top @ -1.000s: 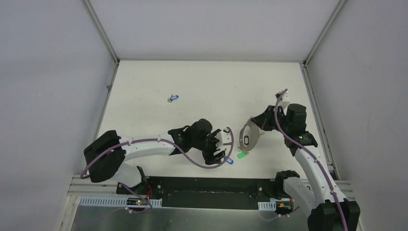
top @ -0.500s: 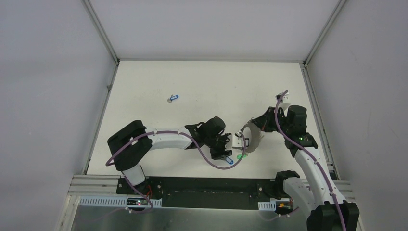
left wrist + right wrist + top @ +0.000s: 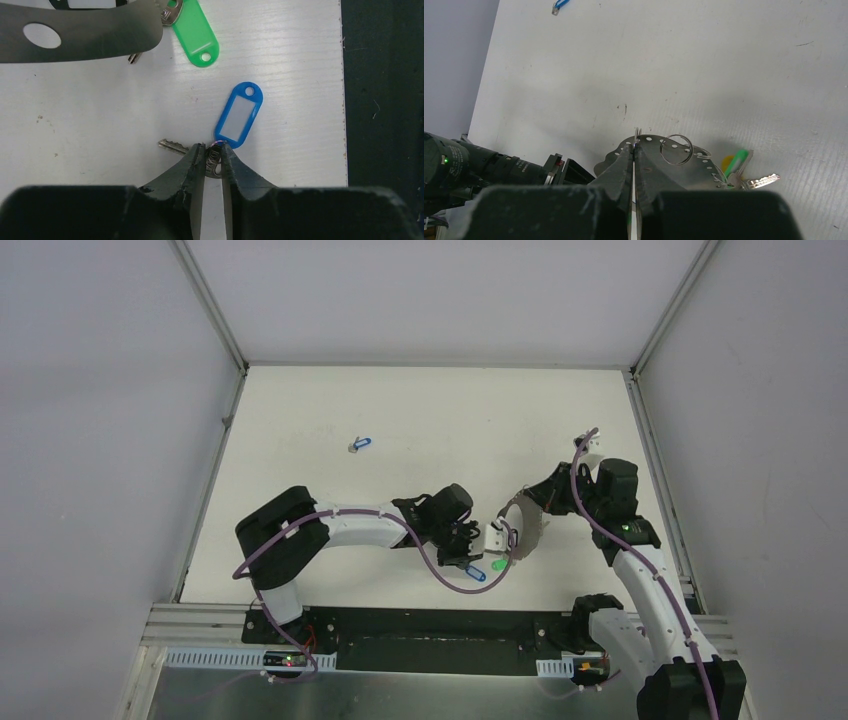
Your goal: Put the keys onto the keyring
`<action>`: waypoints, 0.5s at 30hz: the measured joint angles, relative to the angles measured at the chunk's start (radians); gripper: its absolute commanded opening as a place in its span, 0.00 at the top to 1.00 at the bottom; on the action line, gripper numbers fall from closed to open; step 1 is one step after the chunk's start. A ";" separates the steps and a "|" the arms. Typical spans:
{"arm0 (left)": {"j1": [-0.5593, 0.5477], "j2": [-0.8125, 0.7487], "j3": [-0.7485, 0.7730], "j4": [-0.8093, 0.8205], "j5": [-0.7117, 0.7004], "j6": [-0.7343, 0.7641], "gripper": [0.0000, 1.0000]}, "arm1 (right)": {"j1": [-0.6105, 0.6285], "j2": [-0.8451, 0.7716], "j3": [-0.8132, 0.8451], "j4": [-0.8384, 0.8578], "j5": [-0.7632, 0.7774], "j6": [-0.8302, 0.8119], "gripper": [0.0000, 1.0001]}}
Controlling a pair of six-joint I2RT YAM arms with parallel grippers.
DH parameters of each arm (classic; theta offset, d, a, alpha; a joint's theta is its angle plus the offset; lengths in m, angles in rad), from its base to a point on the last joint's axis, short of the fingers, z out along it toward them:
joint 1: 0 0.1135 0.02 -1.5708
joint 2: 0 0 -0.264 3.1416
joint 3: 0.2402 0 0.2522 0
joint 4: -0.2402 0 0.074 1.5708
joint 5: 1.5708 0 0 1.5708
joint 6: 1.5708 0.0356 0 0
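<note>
In the left wrist view my left gripper (image 3: 212,150) pinches the silver head of a key (image 3: 171,146) that carries a blue tag (image 3: 239,115); the key lies flat on the white table. A green-tagged key (image 3: 196,32) lies just beyond it, partly under the keyring (image 3: 85,30), a wide dark-grey perforated metal band. My right gripper (image 3: 635,147) is shut on the keyring's rim (image 3: 704,167), holding it on edge. A small split ring (image 3: 676,149) and green and yellow tagged keys (image 3: 744,170) hang from it. From above, the left gripper (image 3: 472,562) sits just left of the keyring (image 3: 525,520).
Another blue-tagged key (image 3: 360,444) lies alone at the far left of the table. The table's dark front edge (image 3: 385,100) runs close beside the blue tag. Grey walls enclose the table on three sides.
My left arm reached right toward the keyring and its jaws closed in on the head of the blue-tagged key. The right gripper and keyring barely moved.
</note>
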 measured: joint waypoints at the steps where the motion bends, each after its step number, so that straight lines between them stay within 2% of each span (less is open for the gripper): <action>1: 0.000 0.000 0.000 -0.001 0.000 0.005 0.87 | 0.000 0.000 0.000 0.000 0.000 0.000 1.00; 5: 0.000 0.000 0.000 -0.006 -0.002 0.020 1.00 | -0.001 0.001 0.000 0.000 0.000 0.000 1.00; 15: 0.000 -0.055 -0.023 -0.052 -0.029 0.028 1.00 | -0.005 0.001 0.000 -0.003 0.000 0.001 1.00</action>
